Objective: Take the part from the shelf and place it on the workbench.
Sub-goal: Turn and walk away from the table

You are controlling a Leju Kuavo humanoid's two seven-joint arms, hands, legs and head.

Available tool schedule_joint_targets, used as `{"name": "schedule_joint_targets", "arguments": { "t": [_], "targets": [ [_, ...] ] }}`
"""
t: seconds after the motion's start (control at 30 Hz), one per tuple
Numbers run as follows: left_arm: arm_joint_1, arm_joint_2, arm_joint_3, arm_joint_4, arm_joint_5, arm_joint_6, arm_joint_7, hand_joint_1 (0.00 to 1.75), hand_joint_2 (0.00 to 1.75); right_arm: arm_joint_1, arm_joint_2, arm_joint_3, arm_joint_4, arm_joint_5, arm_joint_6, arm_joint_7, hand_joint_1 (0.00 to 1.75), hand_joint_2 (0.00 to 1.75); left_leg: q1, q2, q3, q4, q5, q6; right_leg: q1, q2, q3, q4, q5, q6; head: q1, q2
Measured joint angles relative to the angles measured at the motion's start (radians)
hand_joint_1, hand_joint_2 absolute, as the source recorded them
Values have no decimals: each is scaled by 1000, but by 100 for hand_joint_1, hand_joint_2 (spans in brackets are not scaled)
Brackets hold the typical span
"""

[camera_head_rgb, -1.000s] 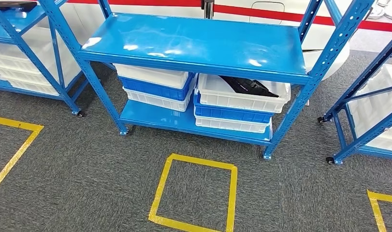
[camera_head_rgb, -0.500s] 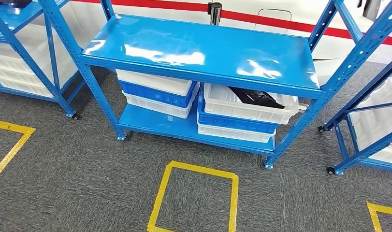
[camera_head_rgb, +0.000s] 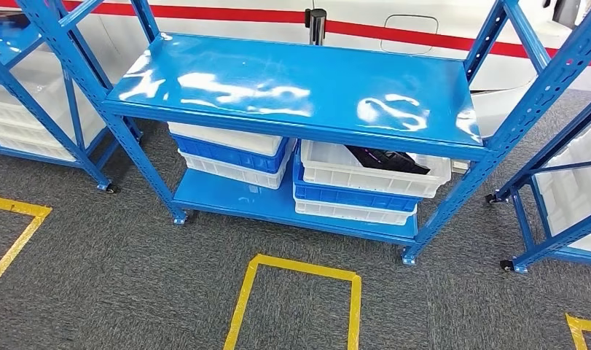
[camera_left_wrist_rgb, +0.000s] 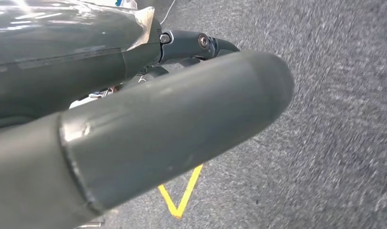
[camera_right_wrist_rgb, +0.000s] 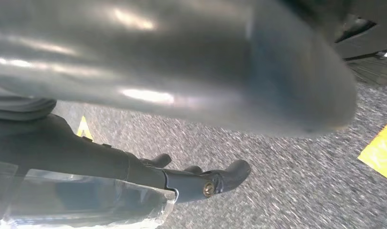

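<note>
The black part lies in the top white crate of the right-hand stack on the lower level of the blue shelf, that crate sitting on a blue crate with another white one beneath it. Only a strip of the part shows between the crate rim and the upper shelf board, and its long axis seems to run across the crate, from near the middle toward the right end, though the board hides too much to be sure of its shape. A second stack of white and blue crates stands just beside it to the left. Both arms hang low, well apart from the shelf: the left hand and the right hand each show above grey carpet marked with yellow floor tape. Neither hand holds anything; the right hand's dark fingers look loosely curled, but how far either hand's fingers are spread or closed cannot be told from these angles. The part lies forward of and above both hands, tucked under the upper board and to the right of the shelf's centre, so the right hand is judged the nearer one, and any reach must go in beneath that board.
</note>
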Motion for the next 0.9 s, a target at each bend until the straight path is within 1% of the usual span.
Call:
{"name": "schedule_joint_targets", "arguments": {
  "t": [0.03,0.07,0.1,0.13,0.17,0.2,0.23,0.27,0.3,0.33,0.4,0.5,0.63,0.73,0.77,0.8,0.83,0.87,0.9],
  "targets": [
    [0,0,0,0,0,6,0,0,0,1,0,0,0,1,0,0,0,0,4,1,6,-47,46,-2,-2,1,9,0,-7,3,0,0],
    [0,0,0,0,-1,10,0,0,0,2,1,0,0,2,0,1,0,0,6,2,22,-105,91,-4,-3,2,17,-1,-13,8,0,0],
    [0,0,0,0,-1,13,0,0,0,1,1,0,0,2,0,1,0,0,5,3,35,-152,112,-4,-3,2,26,-2,-19,12,0,0],
    [0,-1,0,1,-2,15,-2,0,0,0,1,0,0,2,0,1,0,0,2,6,44,-180,116,-1,-2,2,29,-3,-23,17,-2,0],
    [0,-1,0,1,-3,16,-3,0,0,-2,1,0,0,3,0,1,0,0,-1,8,48,-191,116,6,1,3,28,-5,-27,24,-2,0],
    [0,-2,0,1,-4,17,-2,0,0,-4,2,0,0,2,0,1,0,0,-3,9,50,-193,113,12,4,3,28,-4,-32,28,-4,0],
    [0,-3,0,1,-5,18,-1,0,0,-4,2,0,0,1,-1,1,0,0,-4,9,55,-196,124,17,9,2,28,-5,-36,26,-3,0],
    [1,-4,0,1,-6,18,1,0,0,-4,2,0,0,0,-1,1,0,0,-4,8,59,-198,136,19,12,1,30,-6,-40,24,-2,0],
    [1,-4,1,1,-8,19,4,0,0,-4,1,0,0,-3,-3,1,0,0,-6,7,61,-199,138,19,14,1,33,-8,-41,19,-2,0],
    [1,-5,1,1,-10,19,4,0,0,-4,0,0,0,-6,-5,1,0,0,-10,6,62,-199,137,19,16,0,36,-12,-39,18,-2,0],
    [0,-5,1,1,-14,19,4,0,0,-4,1,0,0,-10,-9,0,0,0,-16,5,63,-199,136,22,15,0,39,-19,-35,25,-3,0],
    [-1,-5,1,1,-19,21,4,0,0,-5,1,0,0,-13,-10,-1,0,0,-20,5,62,-198,134,31,11,0,42,-29,-33,36,-3,0],
    [-2,-5,1,1,-19,23,4,0,0,-4,2,0,0,-12,-10,-1,0,0,-25,5,61,-198,131,47,4,0,45,-39,-30,55,-3,0],
    [-3,-5,1,1,-19,23,4,0,0,-5,2,0,0,-12,-10,-2,0,0,-27,5,60,-201,134,62,0,0,46,-39,-30,71,-3,0],
    [-3,-6,1,1,-19,23,4,0,0,-5,2,0,0,-11,-10,-2,0,0,-25,6,60,-204,136,68,-1,-1,41,-24,-39,73,-3,0],
    [-3,-6,0,1,-19,23,4,0,0,-5,3,0,0,-11,-10,-2,0,0,-23,7,61,-206,138,73,-1,-2,28,7,-55,71,-2,0],
    [-4,-6,0,1,-19,23,4,0,0,-5,3,0,0,-11,-10,-2,0,0,-21,9,60,-207,140,78,-1,-3,0,66,-84,65,-2,0],
    [-4,-5,0,1,-19,23,4,0,0,-5,3,0,0,-11,-10,-2,0,0,-23,10,60,-207,140,81,0,-4,-37,139,-117,58,-1,0],
    [-4,-5,0,1,-19,23,4,0,0,-4,3,0,0,-11,-10,-2,0,0,-24,11,59,-207,140,82,0,-4,-73,209,-144,54,-1,0]
  ]
}}
